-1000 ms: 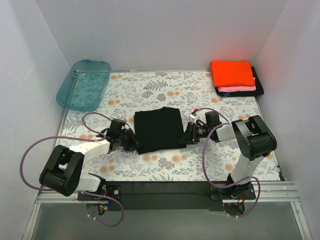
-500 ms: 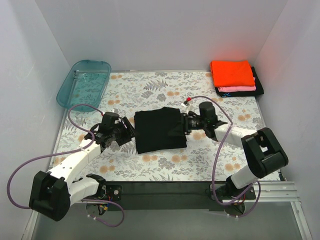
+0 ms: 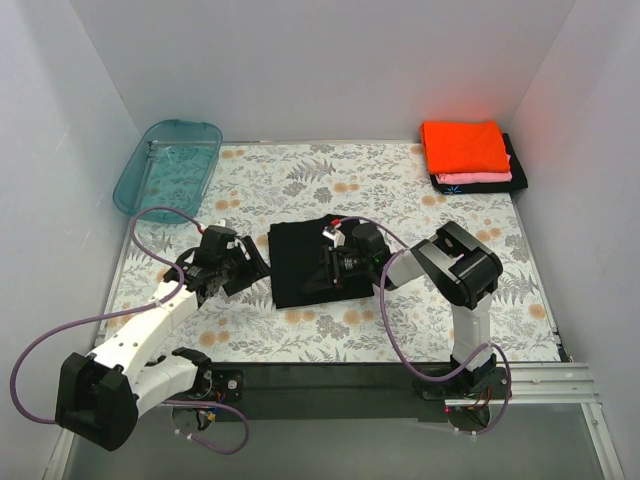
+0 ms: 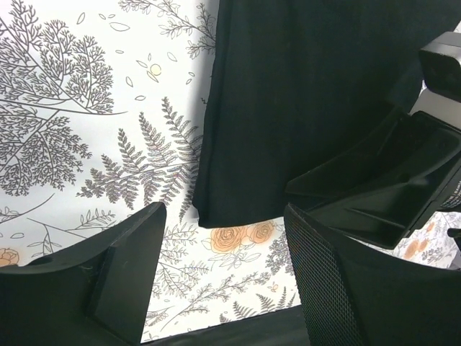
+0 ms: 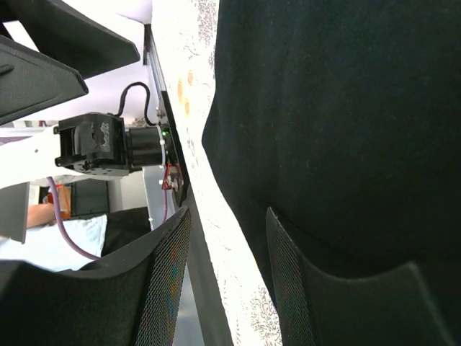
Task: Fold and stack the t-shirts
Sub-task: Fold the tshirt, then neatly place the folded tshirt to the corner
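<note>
Black t-shirt [image 3: 296, 250]: folded flat.
Left gripper [image 3: 253, 267]: jaws spread beside its edge.
Right gripper [image 3: 330, 268]: jaws spread above; pinch all layers.

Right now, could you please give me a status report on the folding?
Left gripper: jaws open, empty, beside black t-shirt's left edge. Right gripper: jaws open over it. Folded, not yet on orange-topped stack. Nothing lies between them.

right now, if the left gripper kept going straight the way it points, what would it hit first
Most likely the edge of the folded black t-shirt, just ahead of the open left gripper. The right gripper lies beyond, over the shirt; depth is unclear.
</note>
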Robot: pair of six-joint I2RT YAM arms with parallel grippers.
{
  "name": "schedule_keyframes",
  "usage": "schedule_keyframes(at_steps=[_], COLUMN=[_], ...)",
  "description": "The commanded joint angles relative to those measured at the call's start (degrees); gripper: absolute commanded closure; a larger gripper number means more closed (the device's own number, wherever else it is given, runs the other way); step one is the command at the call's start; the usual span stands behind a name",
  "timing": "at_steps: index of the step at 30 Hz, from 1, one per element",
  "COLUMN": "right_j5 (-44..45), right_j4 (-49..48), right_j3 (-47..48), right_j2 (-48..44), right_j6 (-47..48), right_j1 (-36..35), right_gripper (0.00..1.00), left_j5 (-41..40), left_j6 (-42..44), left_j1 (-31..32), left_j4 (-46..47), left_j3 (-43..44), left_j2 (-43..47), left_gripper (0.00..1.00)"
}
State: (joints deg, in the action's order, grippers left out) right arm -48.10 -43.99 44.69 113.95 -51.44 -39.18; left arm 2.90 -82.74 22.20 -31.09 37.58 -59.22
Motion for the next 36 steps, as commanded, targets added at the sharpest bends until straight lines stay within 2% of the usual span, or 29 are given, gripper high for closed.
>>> schedule_keyframes(at_steps=[1, 7, 9, 11, 12, 13, 14, 15, 17, 19, 20, 24, 30, 36], right_j5=[3.1, 2.9, 3.5, 5.6, 6.8, 8.3, 12.4, 15.5, 26.3, 31.9, 35.8, 40.9, 40.8, 40.1], right_j4=[-0.7, 1.7, 8.4, 16.0, 25.2, 30.0, 34.5, 44.0, 52.6, 59.8, 61.2, 63.8, 64.0, 63.9], right_j3=[-2.1, -2.1, -2.1, -1.4, -0.6, 0.1, 1.0, 1.9, 4.2, 5.1, 4.9, 1.3, -3.4, -5.0], right_j2=[0.1, -11.5, -16.6, -21.4, -22.8, -24.2, -27.0, -28.5, -33.1, -36.1, -38.7, -44.2, -46.9, -47.2], right_j6=[-0.2, 2.0, 7.0, 15.0, 17.7, 20.3, 26.3, 28.9, 33.4, 36.1, 36.0, 33.0, 32.5, 31.4], right_j1=[-0.1, 4.4, 7.8, 10.5, 13.4, 14.8, 16.1, 18.3, 19.7, 21.8, 22.5, 25.7, 28.4, 30.4], right_gripper=[0.46, 0.45, 0.44, 0.42, 0.42, 0.4, 0.39, 0.37, 0.27, 0.19, 0.16, 0.02, 0.02, 0.02], left_j5=[-1.4, -1.9, -2.2, -4.4, -5.0, -6.0, -6.7, -7.5, -10.3, -11.3, -12.4, -16.8, -23.7, -25.0], left_j6=[1.7, 2.3, 2.5, 2.8, 3.0, 3.6, 4.2, 4.5, 5.9, 7.1, 8.6, 13.8, 20.8, 26.0], left_j1=[0.0, 2.3, 4.8, 8.1, 9.3, 10.5, 12.8, 14.2, 18.0, 20.4, 23.1, 29.6, 37.1, 42.8], left_j4=[-1.3, -1.4, -1.3, -1.3, -1.2, -1.1, -0.9, -0.9, -0.4, 0.1, 0.2, 0.3, -0.8, -1.3], left_j3=[2.8, 5.6, 7.1, 10.0, 10.8, 12.0, 14.0, 15.1, 18.5, 20.8, 22.3, 31.3, 40.5, 45.1], left_j2=[1.6, -0.5, -2.4, -4.2, -5.3, -7.8, -9.1, -10.5, -14.9, -17.9, -21.7, -31.9, -45.1, -51.2], left_gripper=[0.34, 0.33, 0.32, 0.32, 0.32, 0.31, 0.31, 0.3, 0.3, 0.3, 0.3, 0.3, 0.34, 0.38])
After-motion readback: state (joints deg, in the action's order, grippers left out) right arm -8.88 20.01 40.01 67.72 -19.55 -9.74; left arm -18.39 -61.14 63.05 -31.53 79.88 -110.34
